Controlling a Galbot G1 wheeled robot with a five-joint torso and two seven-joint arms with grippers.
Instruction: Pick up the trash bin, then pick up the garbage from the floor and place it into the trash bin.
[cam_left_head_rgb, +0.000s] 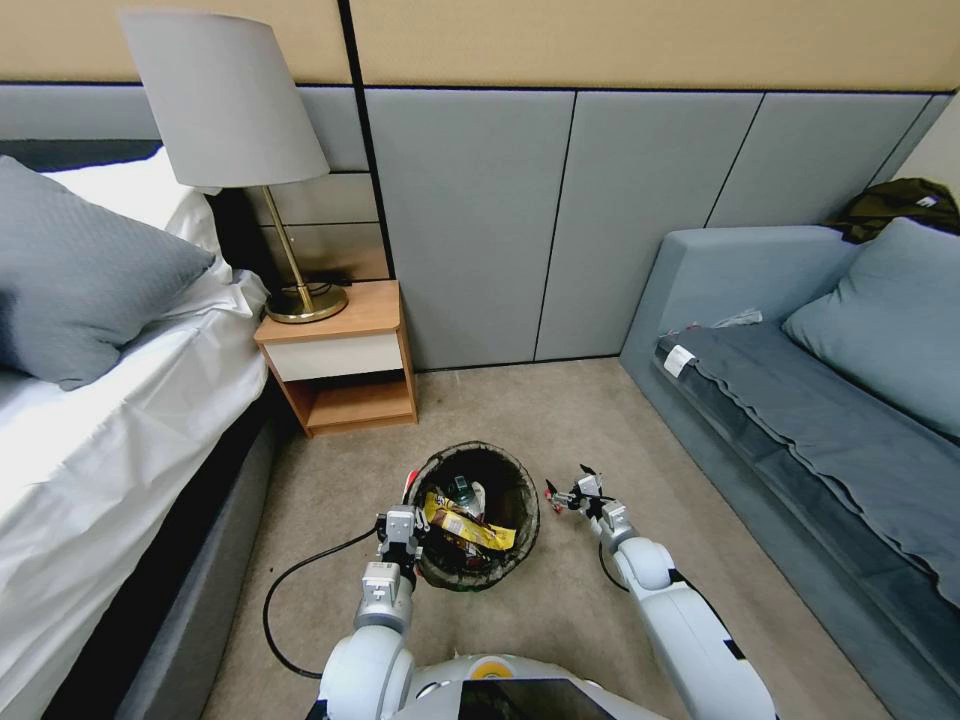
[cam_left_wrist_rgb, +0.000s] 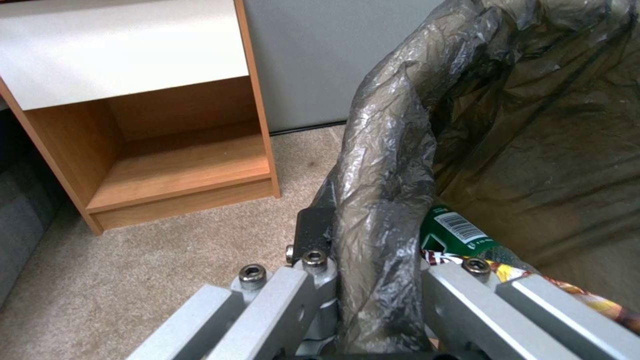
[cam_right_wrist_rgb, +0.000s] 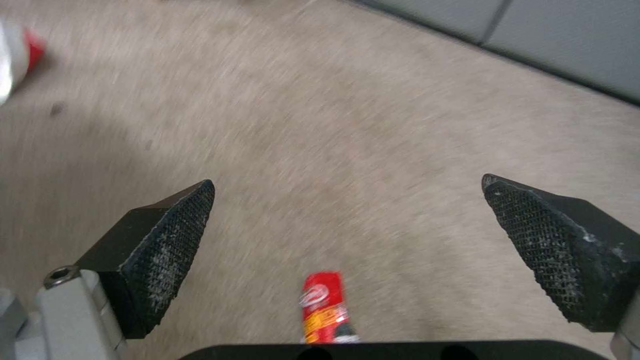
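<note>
Nearest us, our left hand was clamped on the rim of the small round trash bin with its crinkled black plastic liner, one finger outside, one inside. In the head view the bin sat held at our left front, above the beige carpet floor, already holding a yellow snack wrapper and a green bottle with a barcode label. Our right hand hovered just right of the bin, its two black cross-hatched rubber fingers spread wide with nothing between them. A small red printed wrapper lay on the carpet below that hand, close to its base, long axis running roughly along the hand's pointing direction. We judged the right hand the nearer one for it. A wooden nightstand with a white drawer stood beyond.
</note>
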